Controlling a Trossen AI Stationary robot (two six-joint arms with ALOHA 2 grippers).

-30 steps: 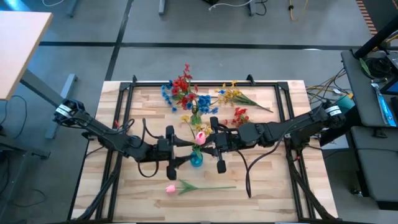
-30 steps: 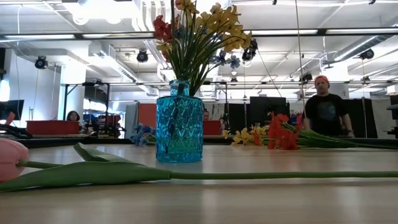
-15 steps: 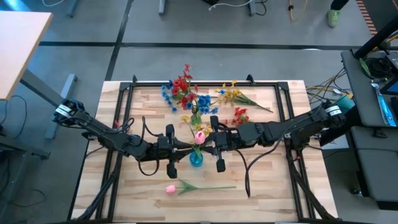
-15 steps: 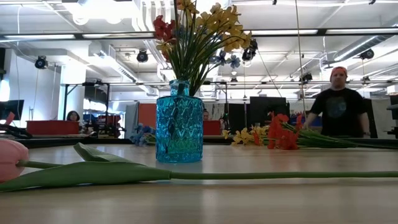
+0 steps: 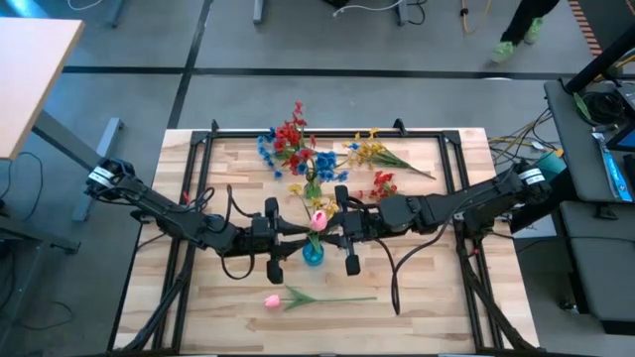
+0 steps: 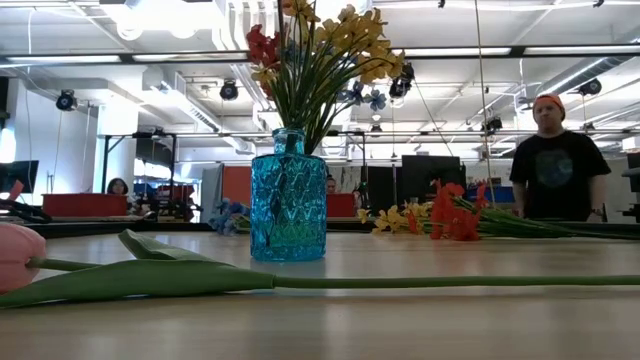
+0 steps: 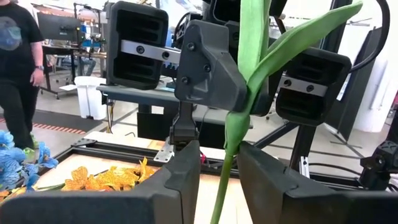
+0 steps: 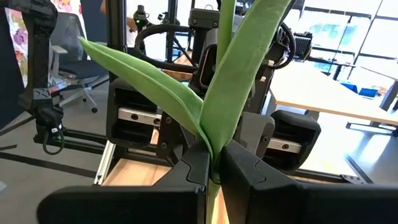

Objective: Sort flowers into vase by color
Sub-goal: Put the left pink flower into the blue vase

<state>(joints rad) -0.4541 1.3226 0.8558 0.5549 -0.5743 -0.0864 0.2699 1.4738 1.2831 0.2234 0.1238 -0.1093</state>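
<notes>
Flowers on thin green stems lie sorted only in part: a pink tulip bud on a long leafy stem [image 5: 317, 218] stands over the blue patterned glass vase [image 5: 313, 254] at the middle of the pale wooden table [image 5: 427, 297], where yellow sprays [image 6: 320, 50] already sit. The right gripper [image 8: 213, 163] is clamped on that tulip's stem just below its 2 leaves. The left gripper [image 7: 217, 171] faces it from the other side, jaws apart, with the stem running between its fingers [image 7: 183, 177] untouched.

To seat this stem well, I judge the right arm should keep it upright over the vase neck, and let go only once the left gripper has the stem. The left gripper must squeeze the stem to take it.

A second pink tulip [image 5: 272, 299] lies flat near the front edge; loose red, blue and yellow sprays [image 5: 298, 144] rest at the far side.
</notes>
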